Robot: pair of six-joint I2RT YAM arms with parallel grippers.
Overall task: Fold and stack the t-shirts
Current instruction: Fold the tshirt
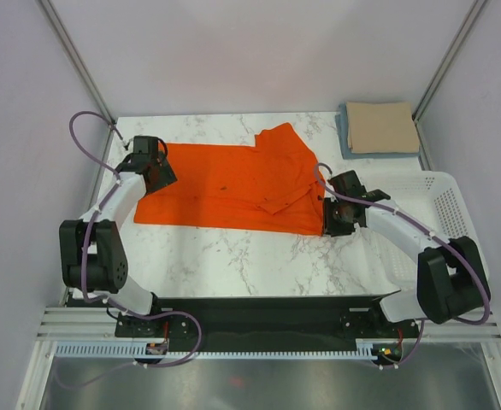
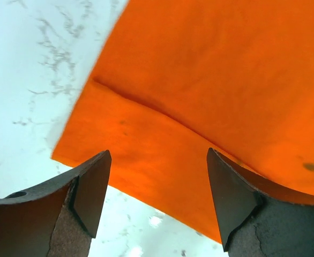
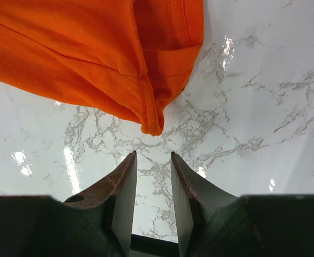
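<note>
Top external view: the two arms reach out from the near edge of the white marble-patterned tabletop [image 1: 233, 260]. The right gripper [image 1: 336, 219] sits low at the near right corner of the bright orange cloth t-shirt [image 1: 233, 184]. In the right wrist view its jaws stand a narrow gap apart with nothing between them, just short of the shirt's hemmed corner, which lies bunched on the marble. To its right stands a white perforated plastic basket [image 1: 443, 190]. Farther out on the left, the left gripper [image 1: 158, 171] hovers over the shirt's left edge. The left wrist view shows its jaws spread wide above the cloth and empty. The orange shirt lies mostly flat across the middle of the table, rumpled on its right side. In the far right corner, a folded tan-beige t-shirt [image 1: 381, 126] rests on a folded light blue t-shirt [image 1: 345, 137].
</note>
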